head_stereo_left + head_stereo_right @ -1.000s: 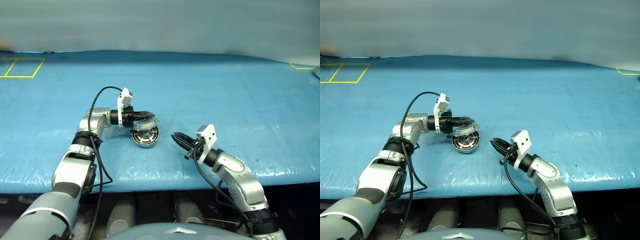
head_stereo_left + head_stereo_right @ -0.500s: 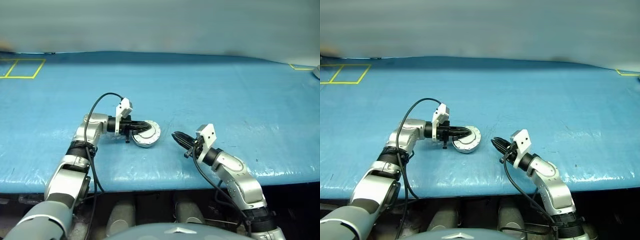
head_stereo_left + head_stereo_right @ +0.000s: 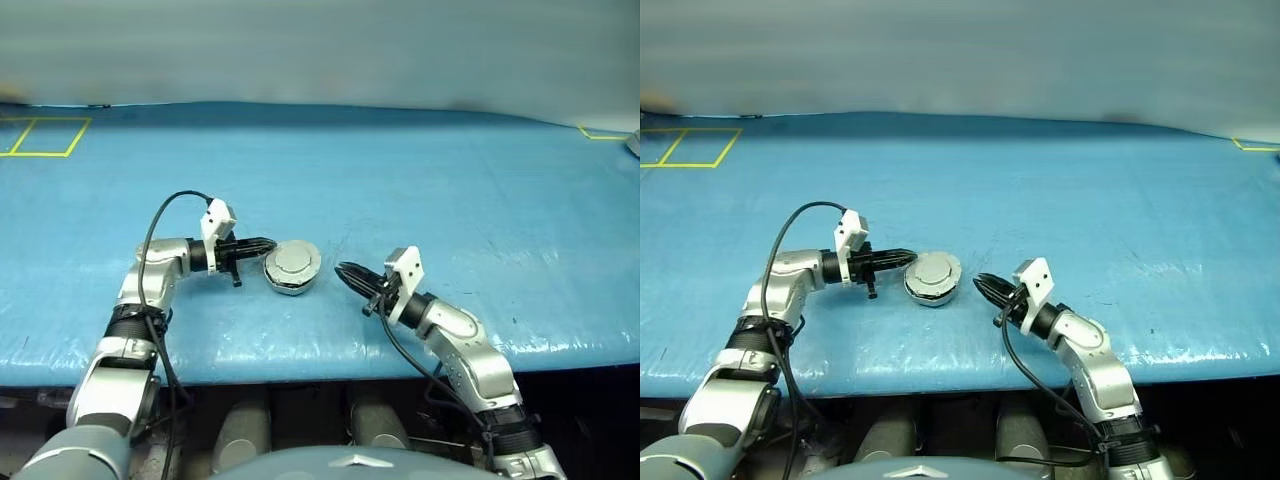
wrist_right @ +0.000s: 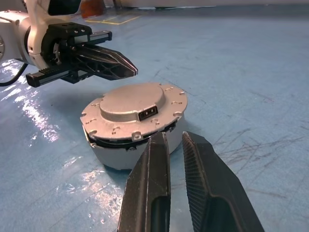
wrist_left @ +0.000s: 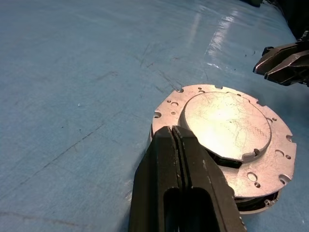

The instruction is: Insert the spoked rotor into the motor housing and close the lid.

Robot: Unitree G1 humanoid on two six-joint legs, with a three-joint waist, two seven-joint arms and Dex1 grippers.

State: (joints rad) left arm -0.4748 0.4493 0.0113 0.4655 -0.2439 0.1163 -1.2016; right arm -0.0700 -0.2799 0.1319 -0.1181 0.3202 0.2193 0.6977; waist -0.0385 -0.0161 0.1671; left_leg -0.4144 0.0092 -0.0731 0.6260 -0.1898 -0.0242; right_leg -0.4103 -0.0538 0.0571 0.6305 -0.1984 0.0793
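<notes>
The round silver-grey disc lid (image 3: 293, 260), half raised a second ago, now lies flat on the squat silver metal motor housing (image 4: 126, 153) on the blue table (image 3: 450, 190), plain face up. The left gripper (image 3: 262, 243), pinched shut and empty, has drawn back just beside it. The right gripper (image 3: 345, 272), narrowly parted and empty, hovers near its other side.

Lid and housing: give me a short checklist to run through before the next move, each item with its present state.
1. Lid down over the motor housing: ok, plain outer face up.
2. Lid fully seated: cannot tell; a dark gap shows under its edge in the right wrist view.
3. Spoked rotor inside: cannot tell, the lid hides it.
4. Left claw off the lid: ok, shut and empty beside it.
5. Right claw clear of the housing: ok, apart from it, holding nothing, jaws slightly parted.
6. Housing flat on the blue table: ok.
</notes>
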